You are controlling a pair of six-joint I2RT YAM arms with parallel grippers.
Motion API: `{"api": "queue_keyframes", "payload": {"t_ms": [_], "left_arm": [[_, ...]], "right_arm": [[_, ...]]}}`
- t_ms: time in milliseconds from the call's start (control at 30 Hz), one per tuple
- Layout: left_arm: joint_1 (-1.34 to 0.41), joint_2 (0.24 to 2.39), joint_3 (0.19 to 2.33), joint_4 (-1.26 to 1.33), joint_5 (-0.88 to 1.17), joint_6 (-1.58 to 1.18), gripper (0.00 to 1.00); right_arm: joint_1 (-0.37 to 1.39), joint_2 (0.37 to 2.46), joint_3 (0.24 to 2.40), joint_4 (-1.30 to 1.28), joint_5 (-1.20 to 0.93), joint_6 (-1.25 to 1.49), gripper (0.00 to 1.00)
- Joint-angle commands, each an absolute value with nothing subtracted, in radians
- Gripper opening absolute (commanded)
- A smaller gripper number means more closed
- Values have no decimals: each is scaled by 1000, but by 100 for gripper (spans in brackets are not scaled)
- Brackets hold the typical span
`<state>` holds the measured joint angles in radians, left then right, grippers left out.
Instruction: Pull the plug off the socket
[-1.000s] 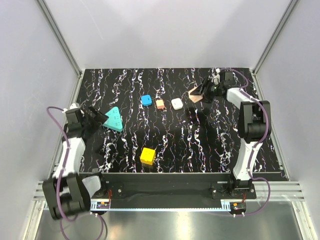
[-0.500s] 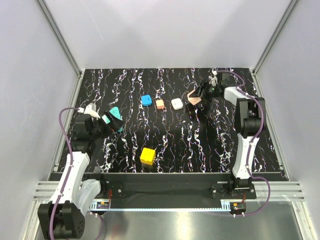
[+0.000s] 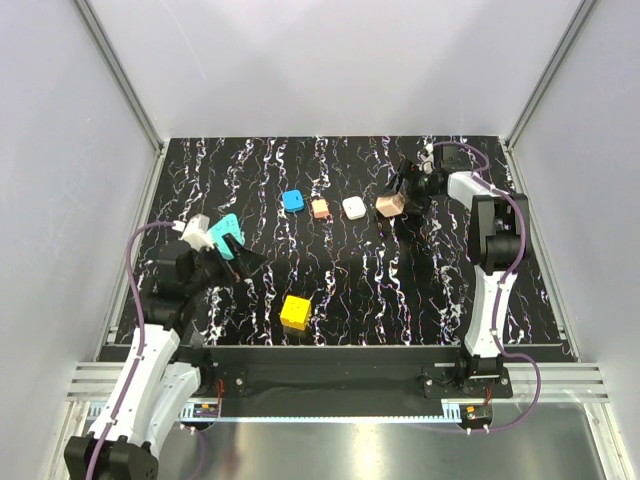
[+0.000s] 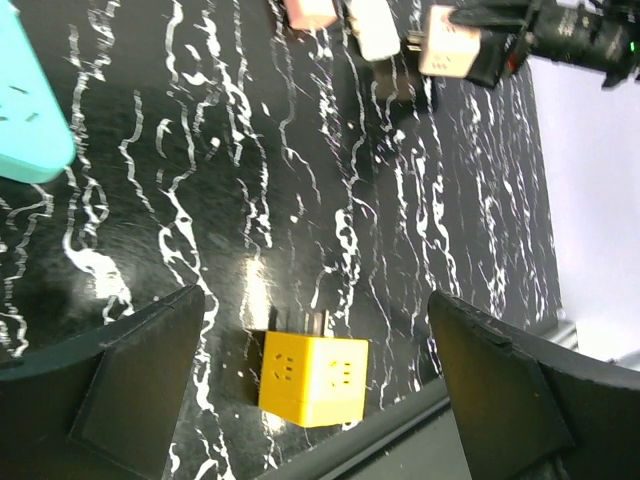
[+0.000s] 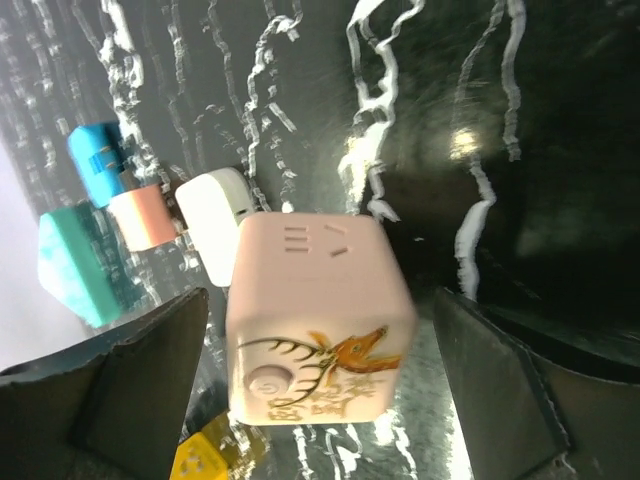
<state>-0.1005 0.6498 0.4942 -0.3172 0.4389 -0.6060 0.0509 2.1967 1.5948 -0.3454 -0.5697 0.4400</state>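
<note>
The plug point(image 3: 390, 205), a tan cube with a reddish-orange deer mark, sits at the far right of the black marbled table, well apart from the socket. In the right wrist view the plug point(image 5: 315, 320) stands between my right gripper's point(image 5: 320, 295) open fingers, with a narrow gap on each side. The right gripper also shows in the top view point(image 3: 403, 194). The teal socket point(image 3: 228, 230) lies at the left, partly under my left wrist. My left gripper point(image 3: 240, 262) is open and empty; the socket point(image 4: 25, 110) lies outside its fingers.
A bright-blue block point(image 3: 293, 200), a salmon block point(image 3: 320, 208) and a white block point(image 3: 354, 208) lie in a row between socket and plug. A yellow cube point(image 3: 295, 312) sits near the front edge, and shows between the left fingers point(image 4: 312, 378).
The right gripper moved the plug slightly nearer and lower, and its fingers now stand apart from it. The left arm rose, moved right across the socket toward the table's middle and turned.
</note>
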Motion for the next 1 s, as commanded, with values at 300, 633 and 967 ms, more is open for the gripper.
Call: {"api": "queue_keyframes", "payload": {"t_ms": [300,633,967], "left_arm": [[-164,577,465,-282,497,-649,99],[-199,529,445,-273,511,-689,99],[-216,453,298,-48,613,-840,99]], "right_arm": [[55,2059,1769,-684,27,273,100],[113,1731,1550,-614,-161,307,100],[415,1494,1151,-389,-253,449,99]]}}
